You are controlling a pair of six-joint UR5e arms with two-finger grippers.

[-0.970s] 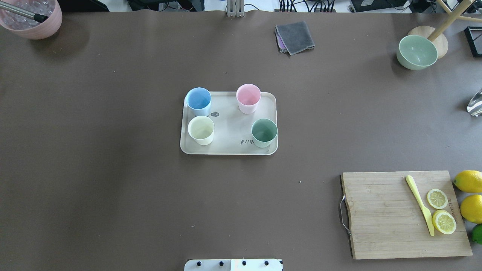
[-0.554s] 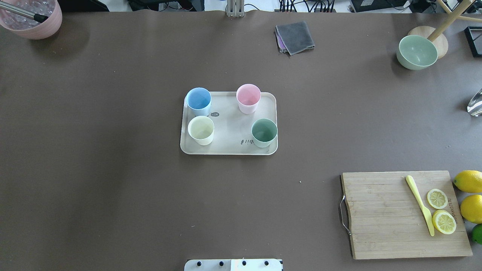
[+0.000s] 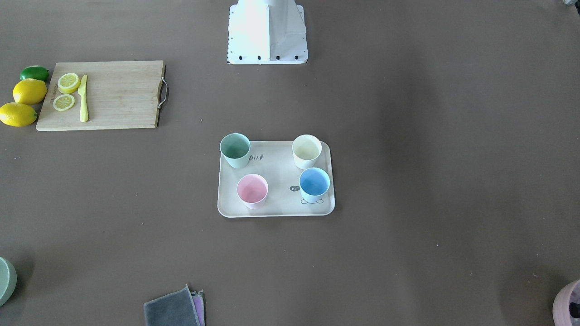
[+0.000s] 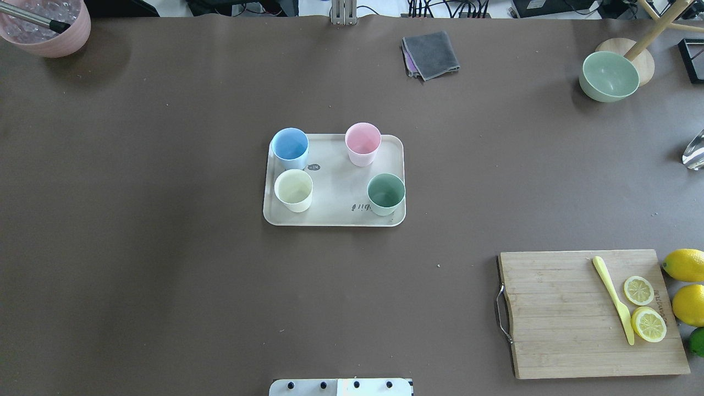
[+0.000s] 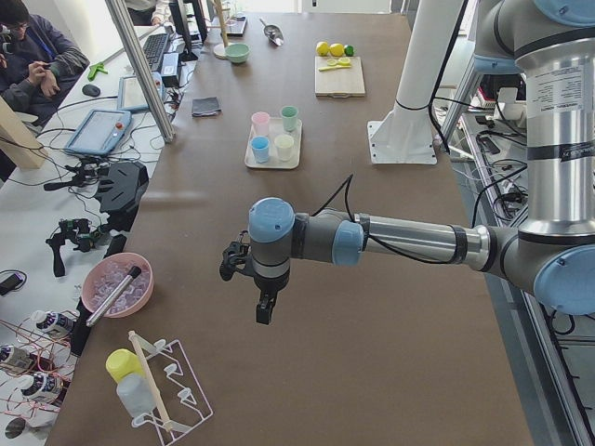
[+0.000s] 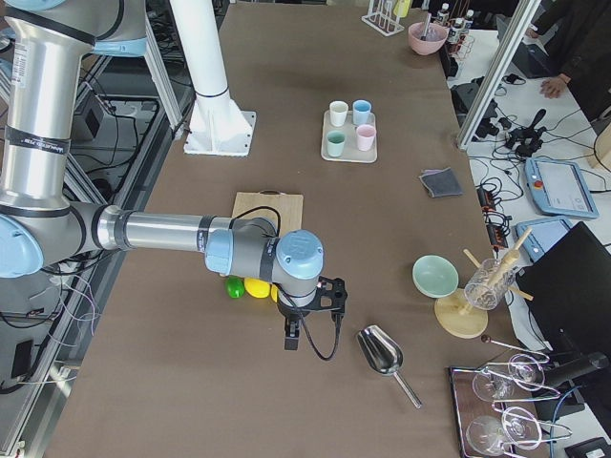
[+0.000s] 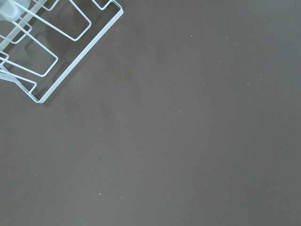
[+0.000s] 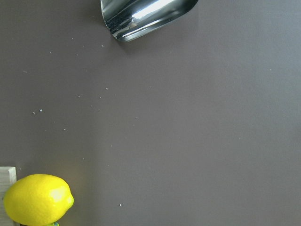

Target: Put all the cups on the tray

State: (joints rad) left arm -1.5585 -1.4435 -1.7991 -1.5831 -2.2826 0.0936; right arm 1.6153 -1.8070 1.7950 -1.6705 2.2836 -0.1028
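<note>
A: From across the table, where are the cups?
B: All four stand upright on the flat beige tray with rounded corners [image 3: 277,181], in the middle of the brown table [image 3: 408,136]. The mint green cup [image 3: 235,151] and the cream-white cup [image 3: 306,151] are on the robot's side. The pastel pink cup [image 3: 252,190] and the light blue cup [image 3: 314,184] are on the far side from the robot. The cups do not touch each other.
A: And from above?
B: It looks the same there — one cup near each corner of the tray. The bamboo cutting board [image 4: 588,313] with lemon slices [image 4: 638,290] lies well apart, on the robot's right.
A: What about the view from the left end?
B: The left gripper [image 5: 265,314] hangs over bare table with its fingers pointing down, far from the tray. Only this side view shows it, so I can't tell how wide it is open, but it holds nothing.
A: And from the right end?
B: The right gripper [image 6: 292,341] hangs over the table too, between the yellow lemons [image 6: 256,286] and a shiny metal scoop [image 6: 382,351]. The tray is far behind it. I can't tell how open this one is either, but it has hold of nothing.
A: What does the left wrist camera see?
B: It sees brown table and a corner of a white wire rack [image 7: 51,47] at the top left.
A: And the right wrist camera?
B: It sees brown table again, with the scoop at the top edge and one of the lemons in the bottom left corner.
</note>
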